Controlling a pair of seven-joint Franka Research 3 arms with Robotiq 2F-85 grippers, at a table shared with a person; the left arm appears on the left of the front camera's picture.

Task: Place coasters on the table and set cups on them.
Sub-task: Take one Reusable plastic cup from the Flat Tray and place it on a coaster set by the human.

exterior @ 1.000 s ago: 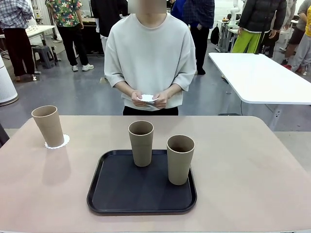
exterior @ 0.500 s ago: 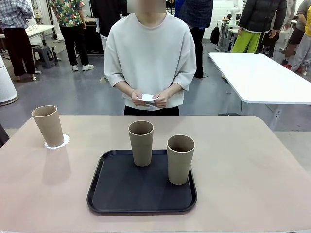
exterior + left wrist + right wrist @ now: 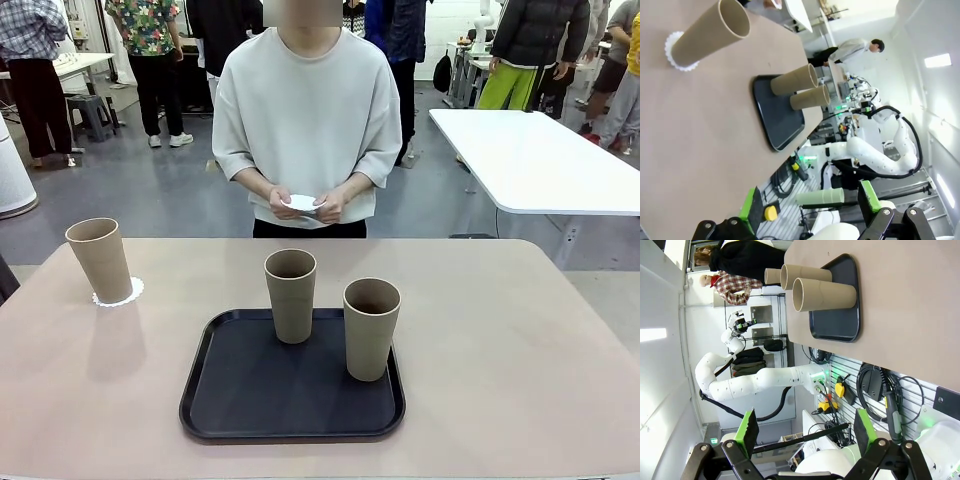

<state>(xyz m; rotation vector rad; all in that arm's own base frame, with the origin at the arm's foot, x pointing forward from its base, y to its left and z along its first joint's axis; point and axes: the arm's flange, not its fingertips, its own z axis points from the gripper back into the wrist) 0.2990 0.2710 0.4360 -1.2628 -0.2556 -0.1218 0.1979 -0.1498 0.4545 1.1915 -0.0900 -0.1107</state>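
One tan cup point(image 3: 100, 260) stands on a white coaster point(image 3: 124, 294) at the far left of the beige table point(image 3: 520, 350). Two more cups point(image 3: 291, 295) point(image 3: 371, 328) stand upright on the black tray point(image 3: 230, 400) in the middle. The person across the table holds white coasters point(image 3: 303, 203) in both hands at waist height. In the left wrist view my left gripper point(image 3: 809, 205) is open and off the table's edge, well away from the cup point(image 3: 710, 35) on its coaster point(image 3: 671, 50). My right gripper point(image 3: 806, 429) is open too, far from the tray's cups point(image 3: 825, 295) point(image 3: 807, 274).
A white table point(image 3: 540, 160) stands behind at the right, and several people move about in the background. Bare tabletop lies left, right and in front of the tray. Cables and the robot's mount point(image 3: 880, 390) sit below the table's near edge.
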